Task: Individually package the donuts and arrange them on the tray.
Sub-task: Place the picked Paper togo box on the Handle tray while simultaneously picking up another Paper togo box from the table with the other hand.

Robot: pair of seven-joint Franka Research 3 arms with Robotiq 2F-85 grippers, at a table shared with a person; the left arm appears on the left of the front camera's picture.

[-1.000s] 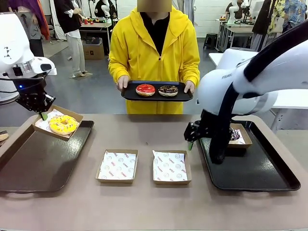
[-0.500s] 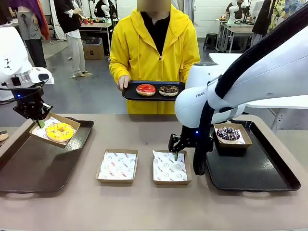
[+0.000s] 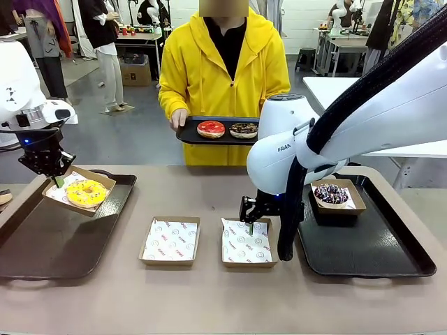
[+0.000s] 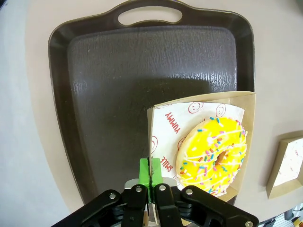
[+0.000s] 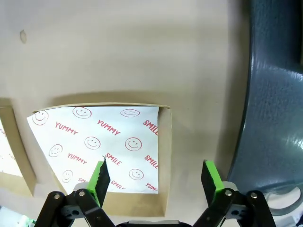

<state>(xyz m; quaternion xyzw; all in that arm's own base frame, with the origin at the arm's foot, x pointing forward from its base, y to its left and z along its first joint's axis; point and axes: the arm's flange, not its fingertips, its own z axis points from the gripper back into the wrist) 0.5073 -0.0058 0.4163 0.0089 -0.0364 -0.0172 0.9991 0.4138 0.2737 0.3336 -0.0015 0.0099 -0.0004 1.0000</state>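
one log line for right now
left tool: shut on held box with yellow donut, over left tray | right tool: open above empty box | boxed chocolate donut on right tray

We see most of the left tray point(image 3: 56, 244) bare; the carried box point(image 3: 105, 186) with the yellow donut point(image 3: 86, 193) hangs over its far corner. A narrow strip of bench point(image 3: 211, 244) is free between the left box point(image 3: 170, 239) and the right box point(image 3: 244, 249). The right arm point(image 3: 286, 146) overhangs the latter and seems to screen the inner edge of the right tray point(image 3: 370, 251).

Right tool point(image 3: 248, 227) swung from right tray point(image 3: 391, 259) to middle empty box point(image 3: 244, 248).
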